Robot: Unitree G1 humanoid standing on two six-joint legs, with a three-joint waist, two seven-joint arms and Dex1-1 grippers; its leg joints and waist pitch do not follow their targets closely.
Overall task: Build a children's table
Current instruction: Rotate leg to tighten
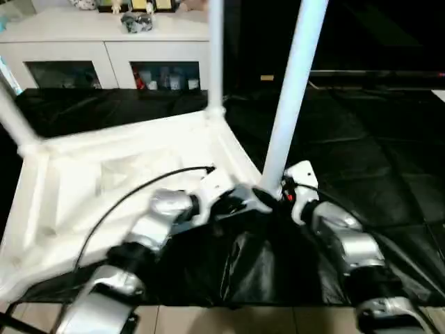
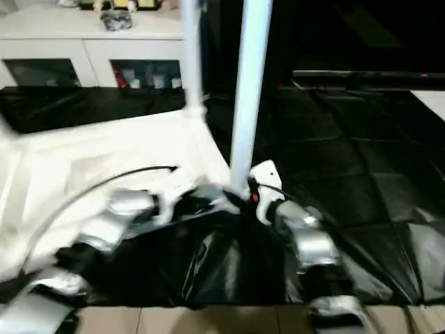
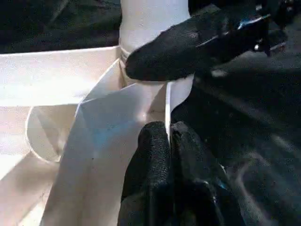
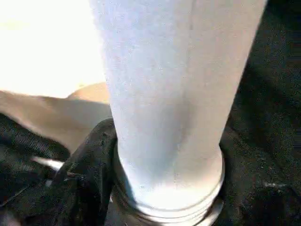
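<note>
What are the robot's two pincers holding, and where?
The left pincer pinches the thin side wall of the white tabletop near its corner. The right pincer grips the nearest leg at its base, by the corner socket.

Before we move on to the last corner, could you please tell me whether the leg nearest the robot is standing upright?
Roughly upright, leaning slightly: the leg rises from the near corner of the upside-down tabletop. How deep it sits, I cannot tell.

Head views motion-blurred, dim room — tabletop (image 1: 118, 174) glares white; wrist views soft, leg (image 4: 174, 94) overexposed.
</note>
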